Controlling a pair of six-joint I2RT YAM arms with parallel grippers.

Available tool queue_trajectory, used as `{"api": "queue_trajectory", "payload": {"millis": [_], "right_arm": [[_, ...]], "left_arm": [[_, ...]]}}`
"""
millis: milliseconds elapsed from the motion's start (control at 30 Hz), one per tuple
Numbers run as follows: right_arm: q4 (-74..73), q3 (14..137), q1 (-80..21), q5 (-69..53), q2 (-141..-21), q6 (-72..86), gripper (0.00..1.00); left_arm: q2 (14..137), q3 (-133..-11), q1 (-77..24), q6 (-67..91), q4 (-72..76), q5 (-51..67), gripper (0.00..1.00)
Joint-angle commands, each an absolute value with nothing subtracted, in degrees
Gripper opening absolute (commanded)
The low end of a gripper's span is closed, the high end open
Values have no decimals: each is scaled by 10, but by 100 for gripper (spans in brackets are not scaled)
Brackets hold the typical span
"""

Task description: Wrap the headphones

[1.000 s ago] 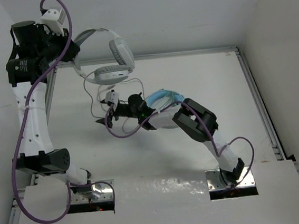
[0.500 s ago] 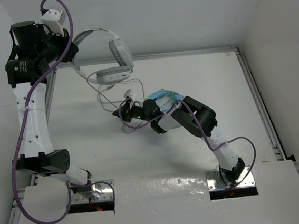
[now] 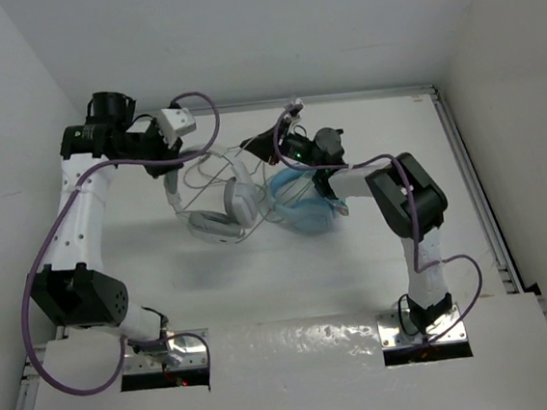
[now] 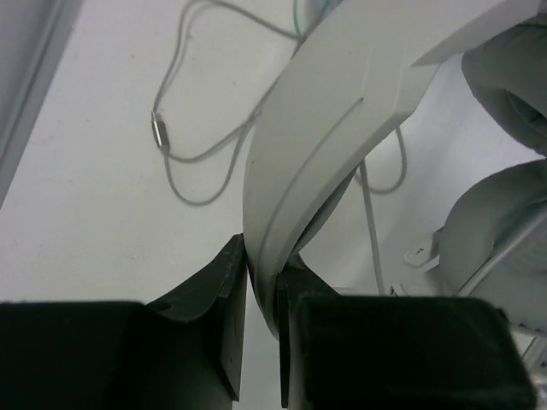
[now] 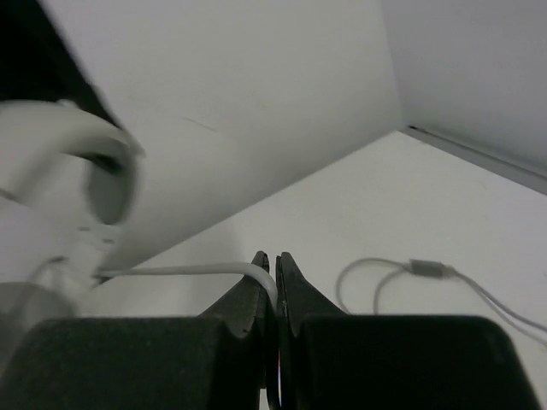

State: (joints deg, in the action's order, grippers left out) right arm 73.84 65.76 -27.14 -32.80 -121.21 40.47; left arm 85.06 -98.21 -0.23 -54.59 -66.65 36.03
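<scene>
On the table, two pairs: white headphones, light blue headphones.

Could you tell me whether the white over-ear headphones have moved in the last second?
Yes. The white and light-grey over-ear headphones have come away from the table's far rail, toward the arm bases.

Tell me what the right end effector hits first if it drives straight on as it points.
Likely the white wall: the right end effector, shut on the grey cable, has only bare table before it. Depth is unclear.
</scene>
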Motion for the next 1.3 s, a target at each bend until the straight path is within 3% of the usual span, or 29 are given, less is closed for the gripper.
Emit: {"api": "queue_trajectory", "payload": {"millis": [0, 133, 267, 500, 600, 867, 933, 1033, 1100, 1167, 1267], "right_arm": [[720, 682, -265, -345, -1115, 368, 0], [662, 684, -269, -346, -1082, 355, 0], [582, 703, -295, -322, -1067, 310, 0], [148, 879, -362, -246, -1056, 102, 0], [84, 913, -364, -243, -1057, 113, 0], [-115, 1032, -375, -272, -1092, 137, 0], [-108, 1027, -379, -304, -1085, 166, 0], [-13, 986, -387, -377, -1064, 247, 8], [109, 953, -397, -457, -1054, 350, 8], [224, 928, -412, -474, -1045, 435, 8], [274, 912, -447, -462, -1060, 474, 13]], "left_arm": [[828, -941, 6, -695, -731, 297, 0], [828, -897, 6, -645, -632, 195, 0], [831, -842, -57, -624, -556, 78, 0], [844, -755, -115, -527, -309, -259, 0], [848, -732, -114, -516, -187, -356, 0], [857, -727, -114, -476, -109, -421, 0], [867, -720, -114, -463, -100, -428, 0], [893, -741, -114, -424, -137, -411, 0], [908, -756, -113, -408, -158, -389, 0], [915, -777, -104, -375, -197, -356, 0], [932, -835, -87, -328, -266, -281, 0]]}}
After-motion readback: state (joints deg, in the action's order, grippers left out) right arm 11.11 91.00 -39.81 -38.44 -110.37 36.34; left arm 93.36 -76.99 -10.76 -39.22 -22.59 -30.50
